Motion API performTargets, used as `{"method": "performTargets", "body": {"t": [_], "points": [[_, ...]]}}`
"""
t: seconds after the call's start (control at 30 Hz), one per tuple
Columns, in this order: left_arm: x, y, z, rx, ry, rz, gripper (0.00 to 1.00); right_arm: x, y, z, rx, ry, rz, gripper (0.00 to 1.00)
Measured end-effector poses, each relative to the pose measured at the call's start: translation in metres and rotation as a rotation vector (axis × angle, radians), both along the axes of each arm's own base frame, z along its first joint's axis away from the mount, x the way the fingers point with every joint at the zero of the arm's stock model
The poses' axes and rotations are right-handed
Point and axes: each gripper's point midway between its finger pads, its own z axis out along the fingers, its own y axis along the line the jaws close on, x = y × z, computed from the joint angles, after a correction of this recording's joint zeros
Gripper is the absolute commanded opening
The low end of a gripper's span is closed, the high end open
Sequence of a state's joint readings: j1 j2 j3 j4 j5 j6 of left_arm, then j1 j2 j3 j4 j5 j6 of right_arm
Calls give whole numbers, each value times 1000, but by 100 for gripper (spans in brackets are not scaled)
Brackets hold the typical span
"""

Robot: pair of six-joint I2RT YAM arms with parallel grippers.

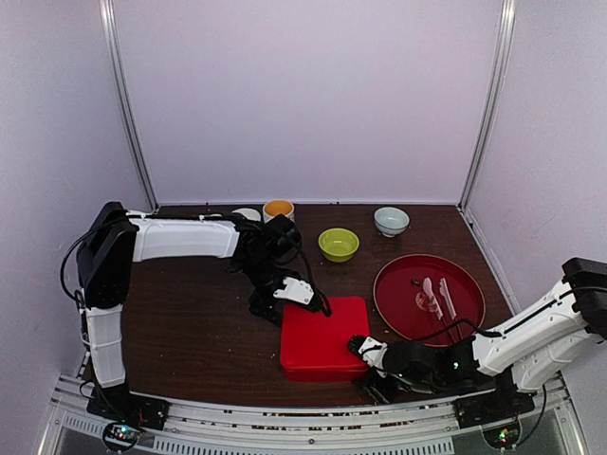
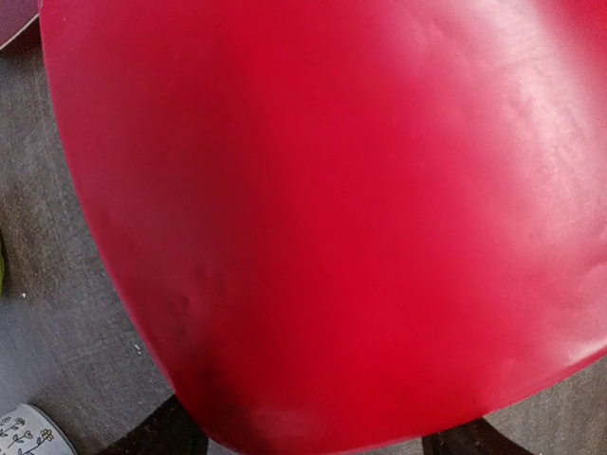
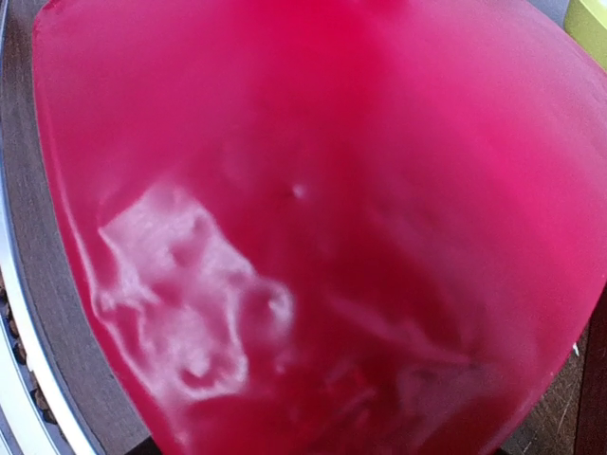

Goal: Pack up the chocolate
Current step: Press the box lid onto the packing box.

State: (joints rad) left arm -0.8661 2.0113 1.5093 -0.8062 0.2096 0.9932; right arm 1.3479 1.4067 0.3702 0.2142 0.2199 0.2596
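While the left gripper [image 1: 302, 292] and right gripper [image 1: 365, 347] flank opposite corners of the red box [image 1: 322, 341], I cannot tell whether either clamps it. No chocolate shows; it is presumably inside. This looks like the closing step, which calls for pressing evenly.

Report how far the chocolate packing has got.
Done, apparently: the red box looks closed, and the red tray shows only the pink-handled tools and a speck or two. No chocolate is clearly visible.
In hand: the left gripper and right gripper sit at opposite corners of the box. Whether they grip it is unclear.
Left: probably only settling the lid and letting go.
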Motion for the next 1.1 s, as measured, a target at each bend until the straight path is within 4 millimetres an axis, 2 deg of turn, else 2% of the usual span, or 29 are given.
{"method": "performTargets", "body": {"t": [0.2,0.37,0.5,0.7,0.87,0.97,1.1], "points": [[0,5,-2,76,-74,-1,77,2,2,0,2,23,15,57],[-1,8,-2,125,-116,6,72,3,3,0,-13,27,36,58],[-1,11,-2,131,-120,26,70,2,4,0,-13,25,50,59],[-3,13,-2,128,-115,66,68,3,3,1,-3,14,58,55],[-5,18,-2,139,-102,114,70,4,5,0,-3,9,63,55],[-11,28,-2,131,-93,169,70,6,8,1,1,0,75,57],[-22,44,-3,97,-78,271,73,12,13,1,10,-6,101,65]]}}
